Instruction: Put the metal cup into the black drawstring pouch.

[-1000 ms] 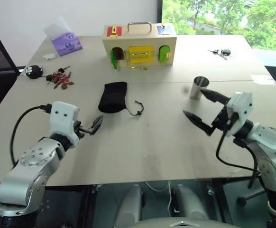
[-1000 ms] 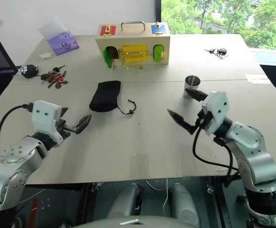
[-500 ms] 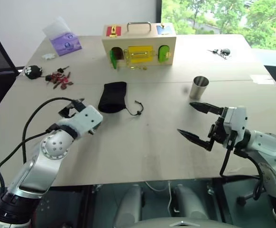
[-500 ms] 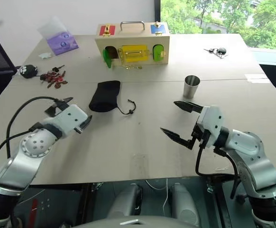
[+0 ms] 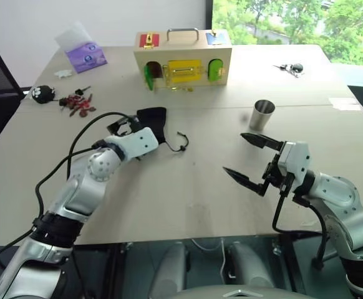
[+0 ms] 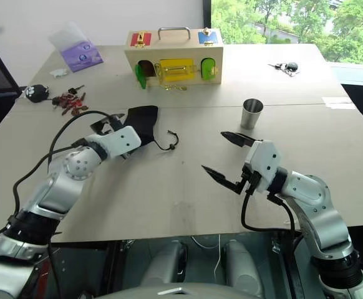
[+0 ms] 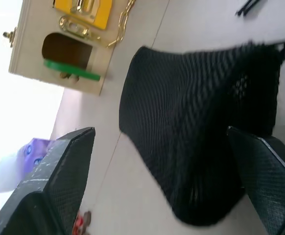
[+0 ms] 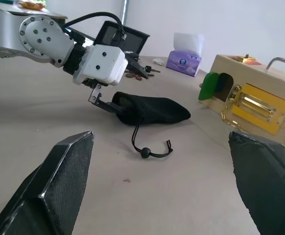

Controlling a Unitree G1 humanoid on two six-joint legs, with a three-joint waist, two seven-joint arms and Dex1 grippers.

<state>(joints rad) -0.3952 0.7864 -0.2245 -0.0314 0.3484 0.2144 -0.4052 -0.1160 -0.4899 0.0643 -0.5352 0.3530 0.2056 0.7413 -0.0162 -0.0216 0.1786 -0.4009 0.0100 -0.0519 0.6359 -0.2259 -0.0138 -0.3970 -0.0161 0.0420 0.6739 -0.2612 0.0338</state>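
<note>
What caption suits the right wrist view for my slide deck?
Open left gripper reaching the black drawstring pouch on the table, wooden latch box behind.

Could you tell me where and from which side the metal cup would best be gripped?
Probably around its smooth side wall, mid-height, coming in level from the robot's side. The metal cup stands upright with its mouth up, free on all sides; the open right gripper is nearest.

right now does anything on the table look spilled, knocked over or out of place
Nothing stands out. The metal cup stands upright on the table, the black drawstring pouch lies flat with its cord trailing loose, and the wooden latch box sits square. Small red bits lie scattered near the far left edge, but nothing looks spilled or damaged.
</note>
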